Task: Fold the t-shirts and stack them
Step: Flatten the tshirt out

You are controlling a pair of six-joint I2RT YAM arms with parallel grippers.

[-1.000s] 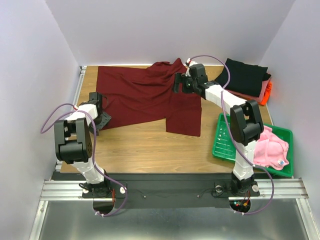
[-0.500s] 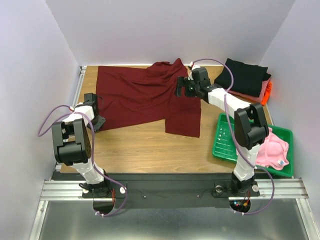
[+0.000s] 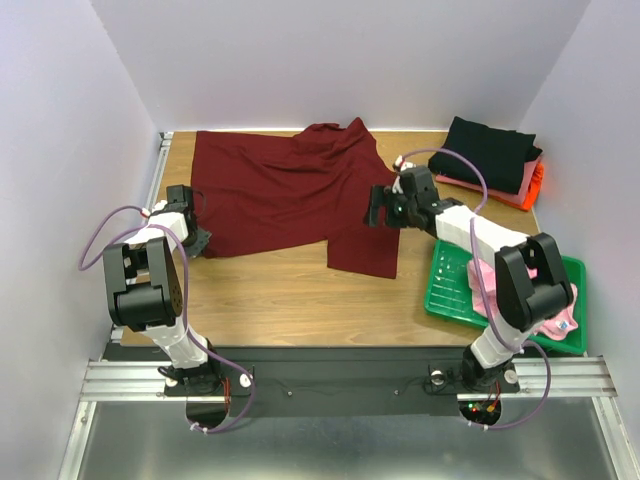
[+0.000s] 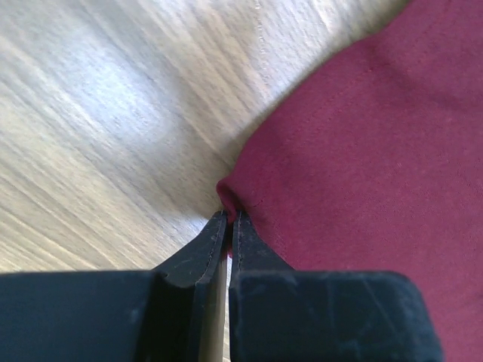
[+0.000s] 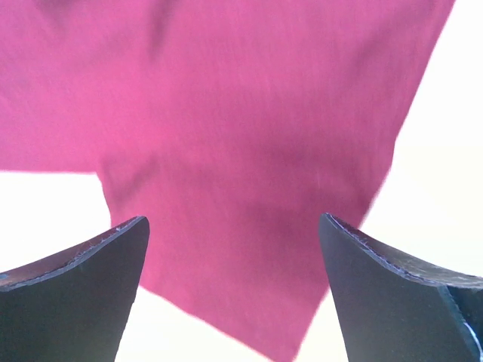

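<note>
Reading labels first: the only one is a small pale tag (image 3: 566, 325) on the pink t-shirt (image 3: 562, 305), lower right of the top view. It is too small to read.

Hard to make out:
- The pink t-shirt lies in the green tray (image 3: 450, 292) and is partly covered by my right arm.
- The salmon t-shirt (image 3: 527, 178) and orange t-shirt (image 3: 538, 186) show only as thin edges under the folded black t-shirt (image 3: 490, 150), upper right.
- The right wrist view is overexposed: the table (image 3: 290, 290) washes out to white and the cloth reads bright magenta.

The maroon t-shirt (image 3: 280, 195) lies spread on the table from upper left to centre. It is bunched at upper centre, with one flap reaching down toward mid-frame.

Left pincer (image 4: 229, 222): fingers pressed together, nipping a small fold of the maroon t-shirt's edge at the very tips. It sits at the shirt's lower-left corner, mid-left in the top view.

Right pincer (image 5: 234, 226): fingers wide apart with nothing between them. It is over the shirt's right edge, and I cannot tell whether it touches the cloth.
</note>
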